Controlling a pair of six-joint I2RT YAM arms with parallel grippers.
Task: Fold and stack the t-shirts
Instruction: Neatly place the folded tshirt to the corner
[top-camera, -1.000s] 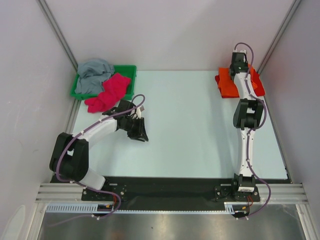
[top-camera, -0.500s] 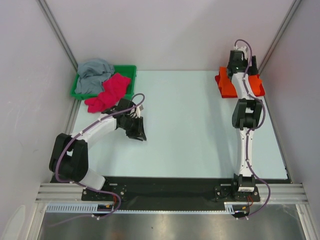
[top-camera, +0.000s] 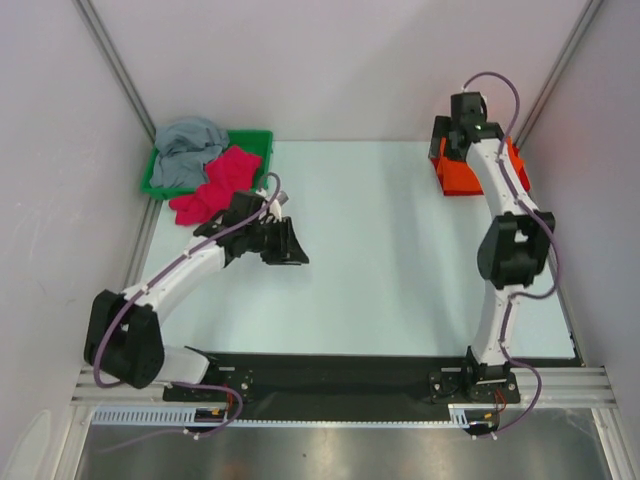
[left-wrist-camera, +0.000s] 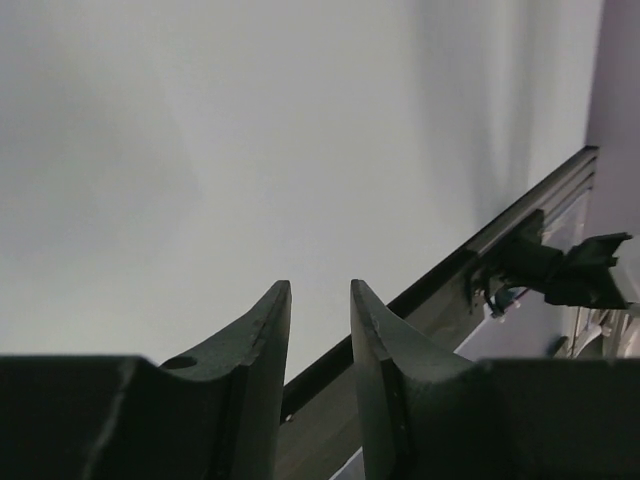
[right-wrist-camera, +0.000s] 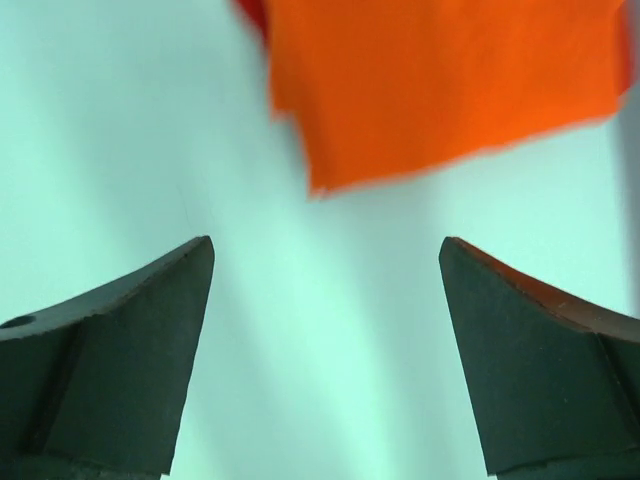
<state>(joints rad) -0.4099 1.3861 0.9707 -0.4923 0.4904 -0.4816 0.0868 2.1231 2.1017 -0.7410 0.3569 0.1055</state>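
Observation:
A folded orange t-shirt lies on a red one at the table's far right. My right gripper hovers over the stack's left edge. Its jaws stand wide open over bare table, with the orange t-shirt just beyond the right gripper. A crumpled pink t-shirt spills from the green tray onto the table, and a grey t-shirt lies in the tray. My left gripper hangs to the right of the pink t-shirt, apart from it. The left gripper is partly open and holds nothing.
White walls with metal posts close in the table on the left, the back and the right. A black rail with both arm bases runs along the near edge. The left wrist view looks across the table surface toward that rail.
My right gripper opened and let go of the orange t-shirt, then pulled back toward the far left of the stack. My left arm rose and swung its gripper to the right.

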